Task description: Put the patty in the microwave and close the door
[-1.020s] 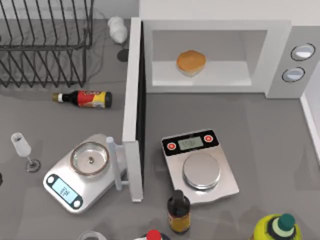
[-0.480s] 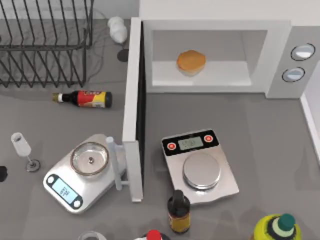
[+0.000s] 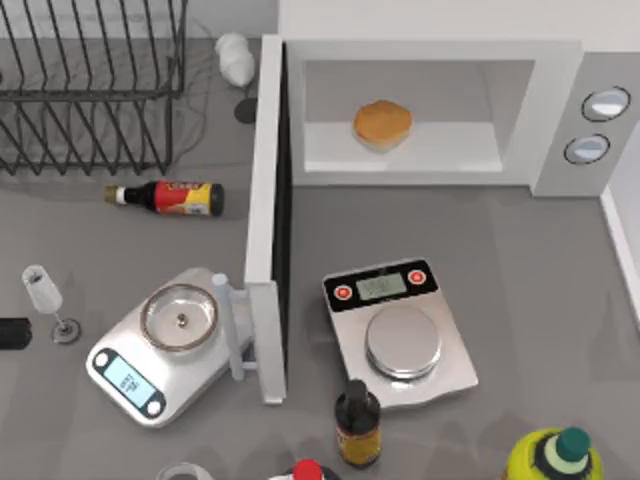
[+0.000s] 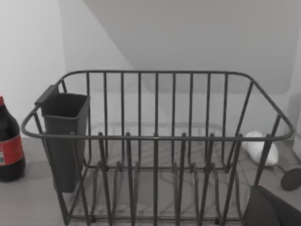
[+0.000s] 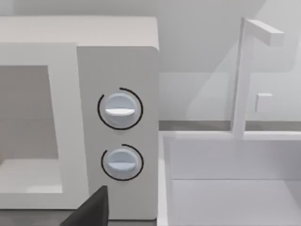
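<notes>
The golden-brown patty (image 3: 381,124) lies on the pale floor of the white microwave (image 3: 560,110) at the back of the table. The door (image 3: 266,230) stands wide open, swung out toward the table's front, with its white bar handle (image 3: 233,330) on its left face above the edge of a scale. A dark tip of my left gripper (image 3: 12,333) pokes in at the table's left edge, beside a small glass and well left of the door. A dark part of my right gripper (image 5: 91,209) sits low in the right wrist view, facing the two silver knobs (image 5: 120,109).
A wire dish rack (image 3: 90,90) fills the back left, with a dark sauce bottle (image 3: 170,197) lying in front of it. The small glass (image 3: 45,297) and a scale (image 3: 165,345) stand left of the door; another scale (image 3: 400,335) stands to its right. Bottles (image 3: 356,425) line the front edge.
My left gripper's dark tip has come in from the table's left edge and crept toward the back, beside the glass. The patty, the door and everything else stay put.
</notes>
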Available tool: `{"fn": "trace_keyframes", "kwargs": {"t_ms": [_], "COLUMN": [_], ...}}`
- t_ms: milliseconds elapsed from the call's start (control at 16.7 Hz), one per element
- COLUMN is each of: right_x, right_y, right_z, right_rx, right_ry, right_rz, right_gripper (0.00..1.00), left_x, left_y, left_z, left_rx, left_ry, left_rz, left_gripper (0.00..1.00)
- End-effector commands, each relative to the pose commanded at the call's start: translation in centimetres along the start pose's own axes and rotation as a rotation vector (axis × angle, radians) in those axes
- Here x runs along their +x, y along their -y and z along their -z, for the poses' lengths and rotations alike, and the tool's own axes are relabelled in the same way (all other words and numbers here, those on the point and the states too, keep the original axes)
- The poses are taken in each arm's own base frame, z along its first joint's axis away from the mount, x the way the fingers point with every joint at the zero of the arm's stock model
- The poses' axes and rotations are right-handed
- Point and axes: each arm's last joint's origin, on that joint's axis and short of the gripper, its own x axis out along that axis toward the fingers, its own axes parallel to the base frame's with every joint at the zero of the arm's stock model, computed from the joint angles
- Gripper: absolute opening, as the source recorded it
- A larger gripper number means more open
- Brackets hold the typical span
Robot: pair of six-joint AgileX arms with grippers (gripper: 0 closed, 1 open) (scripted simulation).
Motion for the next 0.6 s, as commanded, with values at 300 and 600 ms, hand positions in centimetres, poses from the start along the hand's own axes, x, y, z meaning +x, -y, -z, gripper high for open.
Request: {"fn": "trace_keyframes", "kwargs": {"t_ms": [300,600], "right_x": [0.0,0.0], "right_y": [0.0,0.0], "right_z": [0.0,0.0], "right_rx": [0.0,0.0], "right_ry": [0.0,0.0], "right_rz": [0.0,0.0], "right_gripper": [1.0,1.0], "left_x": [0.1,2.1], "left_y": [0.2,1.9], "left_z": [-0.5,-2.8], "left_rx": [-0.012,-0.058], "left_ry": [-0.026,-0.254], "left_rz": [0.009,0.039], "left_gripper": [0.0,0.0]}}
